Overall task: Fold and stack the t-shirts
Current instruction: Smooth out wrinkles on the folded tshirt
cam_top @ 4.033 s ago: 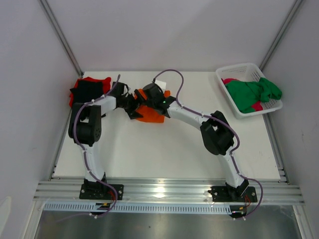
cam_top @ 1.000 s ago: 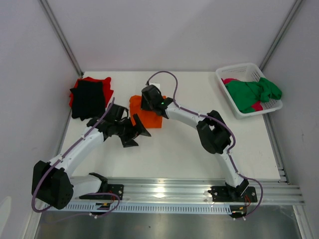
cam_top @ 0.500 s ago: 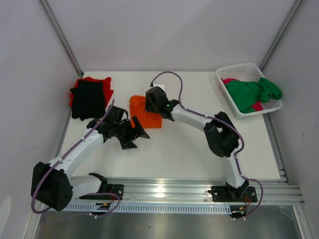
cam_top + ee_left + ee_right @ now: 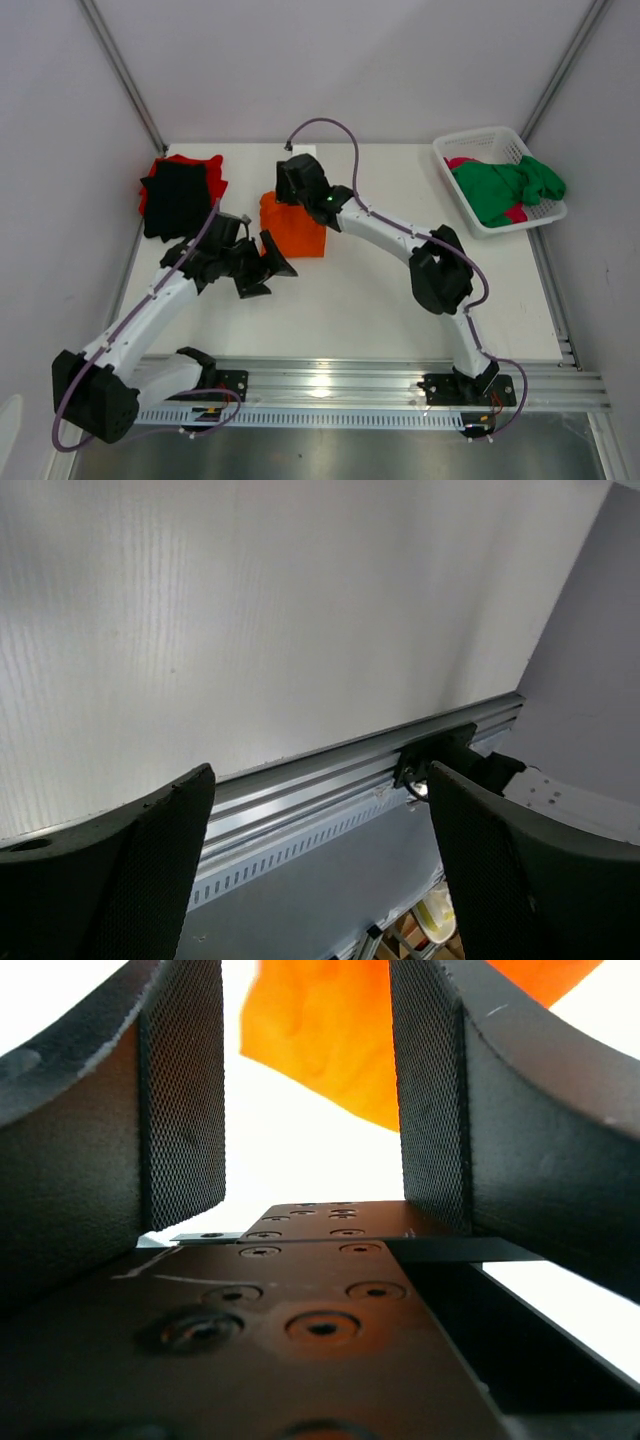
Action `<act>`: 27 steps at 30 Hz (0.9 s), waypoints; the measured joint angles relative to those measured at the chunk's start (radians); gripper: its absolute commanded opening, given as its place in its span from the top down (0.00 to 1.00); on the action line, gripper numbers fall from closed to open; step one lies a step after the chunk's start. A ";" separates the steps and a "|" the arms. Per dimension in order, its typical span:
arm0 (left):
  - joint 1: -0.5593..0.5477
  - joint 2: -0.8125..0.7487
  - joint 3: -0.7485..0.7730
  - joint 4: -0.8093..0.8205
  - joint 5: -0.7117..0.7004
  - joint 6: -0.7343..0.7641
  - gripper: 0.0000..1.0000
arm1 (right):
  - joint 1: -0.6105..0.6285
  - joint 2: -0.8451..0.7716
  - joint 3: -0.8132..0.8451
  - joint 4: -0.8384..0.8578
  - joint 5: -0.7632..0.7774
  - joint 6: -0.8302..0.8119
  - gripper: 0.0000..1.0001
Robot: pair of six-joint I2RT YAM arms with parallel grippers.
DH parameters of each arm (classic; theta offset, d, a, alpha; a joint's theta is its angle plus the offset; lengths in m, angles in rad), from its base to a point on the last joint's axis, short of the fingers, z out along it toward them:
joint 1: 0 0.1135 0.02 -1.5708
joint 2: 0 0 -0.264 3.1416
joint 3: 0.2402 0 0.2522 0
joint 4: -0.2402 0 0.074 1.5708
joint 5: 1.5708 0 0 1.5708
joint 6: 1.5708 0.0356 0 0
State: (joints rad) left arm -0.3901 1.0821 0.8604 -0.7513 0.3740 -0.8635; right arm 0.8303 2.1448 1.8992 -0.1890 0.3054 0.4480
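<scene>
Orange t-shirt (image 4: pixel 295 228) — right end effector (image 4: pixel 290 195) at far edge, left end effector (image 4: pixel 268 272) beside, both apart; basket (image 4: pixel 500 148) right.

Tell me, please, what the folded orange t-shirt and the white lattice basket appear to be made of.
Folded orange t-shirt: soft matte cloth; rounded, wrinkled edges. White lattice basket: likely rigid moulded plastic, smooth; regular open grid walls.

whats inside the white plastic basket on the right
A crumpled green cloth t-shirt fills the white plastic lattice basket and spills over its right rim. Magenta-pink cloth peeks out beneath it; how much lies covered cannot be seen.
</scene>
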 measured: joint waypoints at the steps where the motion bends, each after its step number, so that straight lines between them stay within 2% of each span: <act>1: 0.000 -0.023 0.003 0.001 0.006 0.001 0.10 | -0.004 0.020 0.004 -0.002 -0.001 0.000 0.46; 3: 0.000 -0.078 0.013 0.009 0.025 0.004 0.08 | -0.014 0.061 0.005 -0.018 -0.007 0.003 0.46; 5: 0.000 -0.160 0.029 0.032 0.048 0.011 0.01 | -0.024 0.098 0.005 -0.039 -0.014 0.003 0.46; 7: 0.002 -0.261 0.075 0.060 0.059 0.029 0.01 | -0.032 0.130 0.005 -0.058 -0.022 0.004 0.46; 12: 0.016 -0.406 0.323 0.139 0.038 0.098 0.00 | -0.051 0.150 0.005 -0.088 -0.041 0.004 0.47; 15: 0.016 -0.443 0.404 0.185 0.023 0.133 0.01 | -0.054 0.150 0.005 -0.085 -0.054 0.005 0.47; 18: 0.016 -0.450 0.391 0.198 0.020 0.142 0.00 | -0.054 0.150 0.005 -0.085 -0.065 0.007 0.47; 23: 0.018 -0.452 0.261 0.196 0.030 0.122 0.00 | -0.055 0.150 -0.003 -0.084 -0.089 0.014 0.47; 27: 0.018 -0.475 0.229 0.213 0.060 0.107 0.01 | -0.055 0.150 -0.029 -0.085 -0.111 0.023 0.47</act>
State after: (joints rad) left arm -0.3725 0.6071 1.0889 -0.5381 0.4339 -0.7563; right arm 0.7757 2.2948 1.8698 -0.2737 0.1940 0.4706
